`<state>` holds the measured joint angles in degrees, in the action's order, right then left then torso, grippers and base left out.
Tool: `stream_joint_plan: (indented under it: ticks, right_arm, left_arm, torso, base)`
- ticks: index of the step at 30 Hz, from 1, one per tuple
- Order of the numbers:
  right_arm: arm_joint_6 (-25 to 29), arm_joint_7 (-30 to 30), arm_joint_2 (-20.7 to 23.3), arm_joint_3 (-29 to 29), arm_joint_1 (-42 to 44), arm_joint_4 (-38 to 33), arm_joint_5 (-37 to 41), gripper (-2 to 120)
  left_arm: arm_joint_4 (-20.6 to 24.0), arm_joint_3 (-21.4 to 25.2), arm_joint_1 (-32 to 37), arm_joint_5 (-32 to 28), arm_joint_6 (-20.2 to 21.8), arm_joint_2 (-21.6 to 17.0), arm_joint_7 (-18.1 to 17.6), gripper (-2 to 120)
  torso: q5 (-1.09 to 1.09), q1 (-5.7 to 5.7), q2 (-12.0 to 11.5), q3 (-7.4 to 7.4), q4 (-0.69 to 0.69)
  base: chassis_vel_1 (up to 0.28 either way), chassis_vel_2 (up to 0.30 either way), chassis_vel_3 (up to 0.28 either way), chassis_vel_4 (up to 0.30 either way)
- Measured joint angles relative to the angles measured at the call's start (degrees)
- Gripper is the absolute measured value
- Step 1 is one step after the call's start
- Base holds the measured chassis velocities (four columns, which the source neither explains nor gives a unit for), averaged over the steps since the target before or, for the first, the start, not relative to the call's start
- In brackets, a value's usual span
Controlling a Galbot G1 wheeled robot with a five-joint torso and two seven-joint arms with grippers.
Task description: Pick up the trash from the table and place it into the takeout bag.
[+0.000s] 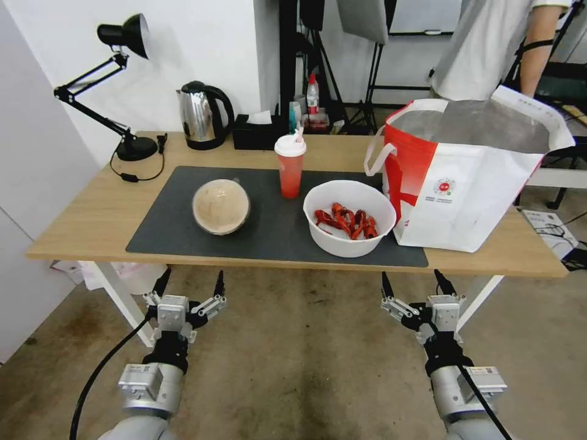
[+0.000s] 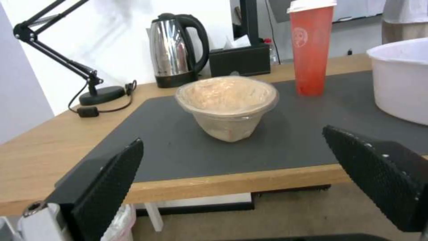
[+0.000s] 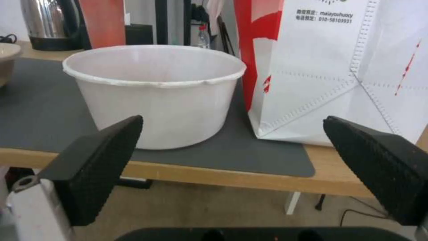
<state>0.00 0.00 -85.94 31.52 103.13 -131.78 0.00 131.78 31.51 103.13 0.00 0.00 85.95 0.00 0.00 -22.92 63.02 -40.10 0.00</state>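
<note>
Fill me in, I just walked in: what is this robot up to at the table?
Nothing is being handled yet. The left gripper and right gripper hang open, short of the table. On the mat sit the beige bowl, red cup and white bowl of crayfish shells. The takeout bag stands open beside it.

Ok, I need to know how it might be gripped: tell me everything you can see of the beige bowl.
The beige bowl is round and tapers to a narrow base, and looks like paper or pulp. A clear film or lid covers its mouth, with a thin rim around. It stands upright on the mat, left of the cup, touching nothing else. The left gripper hangs open before the table.
</note>
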Motion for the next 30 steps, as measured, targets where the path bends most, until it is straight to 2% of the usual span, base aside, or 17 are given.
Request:
stream_joint_plan:
  ticks: [30]
  right_arm:
    - [0.00, 0.00, 0.00, 0.00, 0.00, 0.00, 0.00, 100]
  left_arm:
    - [0.00, 0.00, 0.00, 0.00, 0.00, 0.00, 0.00, 100]
  torso:
    - [0.00, 0.00, 0.00, 0.00, 0.00]
  base:
    - [0.000, 0.000, 0.000, 0.000]
